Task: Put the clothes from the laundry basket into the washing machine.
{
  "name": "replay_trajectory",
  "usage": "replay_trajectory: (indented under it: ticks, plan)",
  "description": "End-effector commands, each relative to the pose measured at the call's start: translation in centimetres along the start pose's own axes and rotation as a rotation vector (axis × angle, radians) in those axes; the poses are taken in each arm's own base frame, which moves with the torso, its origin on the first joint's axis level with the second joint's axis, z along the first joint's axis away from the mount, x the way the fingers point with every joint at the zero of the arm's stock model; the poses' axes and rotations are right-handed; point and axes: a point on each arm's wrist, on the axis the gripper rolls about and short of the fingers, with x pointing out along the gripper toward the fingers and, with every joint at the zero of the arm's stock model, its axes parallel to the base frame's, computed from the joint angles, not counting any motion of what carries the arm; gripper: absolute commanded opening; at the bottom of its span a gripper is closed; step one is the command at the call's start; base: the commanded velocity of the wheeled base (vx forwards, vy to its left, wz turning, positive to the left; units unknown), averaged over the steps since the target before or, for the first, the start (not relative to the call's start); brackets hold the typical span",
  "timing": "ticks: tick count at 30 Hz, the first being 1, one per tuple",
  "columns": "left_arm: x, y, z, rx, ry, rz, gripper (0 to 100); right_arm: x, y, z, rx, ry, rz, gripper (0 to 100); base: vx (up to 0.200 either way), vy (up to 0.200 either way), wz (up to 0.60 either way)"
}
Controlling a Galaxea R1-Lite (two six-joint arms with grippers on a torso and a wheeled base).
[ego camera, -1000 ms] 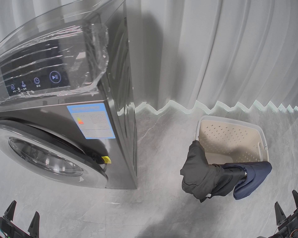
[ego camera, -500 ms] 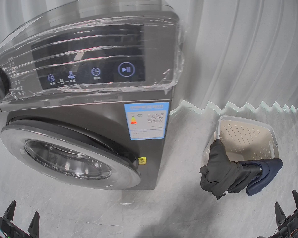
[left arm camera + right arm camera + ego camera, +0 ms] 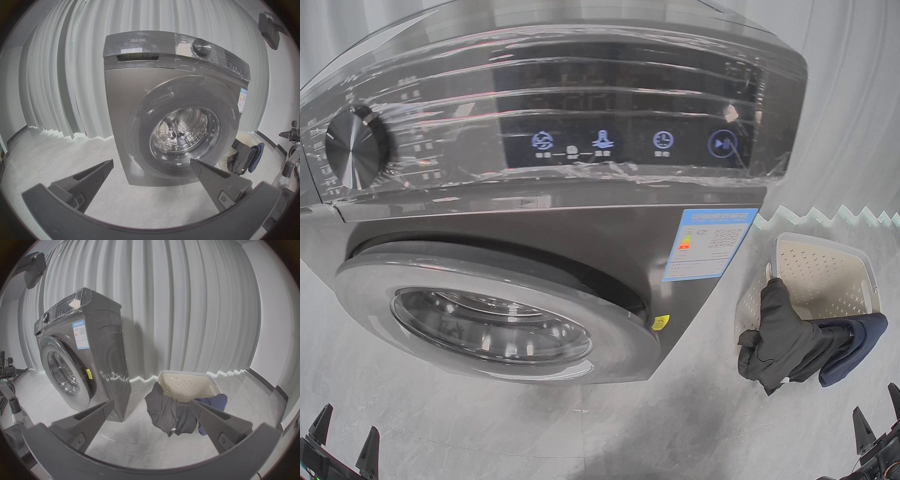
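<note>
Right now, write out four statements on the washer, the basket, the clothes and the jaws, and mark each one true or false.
1. The washing machine has its door shut. True.
2. The laundry basket stands on the robot's left of the machine. False: it stands on the robot's right of it.
3. A dark grey garment hangs over the basket's rim. True.
4. The right gripper grips the navy garment. False: its jaws are open and empty, like those of the left gripper, and the navy garment lies over the basket's rim.
</note>
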Motion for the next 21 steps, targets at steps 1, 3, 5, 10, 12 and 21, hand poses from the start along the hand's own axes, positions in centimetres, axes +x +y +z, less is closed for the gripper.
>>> replay_trajectory:
  ticks: [1, 3, 5, 10, 12, 21]
  plan:
    - [-0.02, 0.02, -0.43, -0.001, -0.003, 0.0, 100, 0.04, 0.0, -0.47, 0.0, 0.006, 0.001, 100, 0.0, 0.2, 0.0]
    - [-0.02, 0.02, -0.43, -0.001, -0.003, 0.0, 100, 0.04, 0.0, -0.47, 0.0, 0.006, 0.001, 100, 0.0, 0.2, 0.0]
    - [-0.02, 0.02, -0.43, -0.001, -0.003, 0.0, 100, 0.04, 0.0, -0.47, 0.0, 0.006, 0.001, 100, 0.0, 0.2, 0.0]
    - [-0.02, 0.02, -0.45, -0.001, -0.001, 0.0, 100, 0.04, 0.0, -0.47, 0.0, 0.006, 0.001, 100, 0.0, 0.2, 0.0]
    - [-0.02, 0.02, -0.43, -0.001, -0.003, 0.0, 100, 0.04, 0.0, -0.47, 0.0, 0.006, 0.001, 100, 0.0, 0.1, 0.0]
    - [-0.02, 0.02, -0.43, -0.001, -0.003, 0.0, 100, 0.04, 0.0, -0.47, 0.0, 0.006, -0.001, 100, 0.0, 0.0, 0.0]
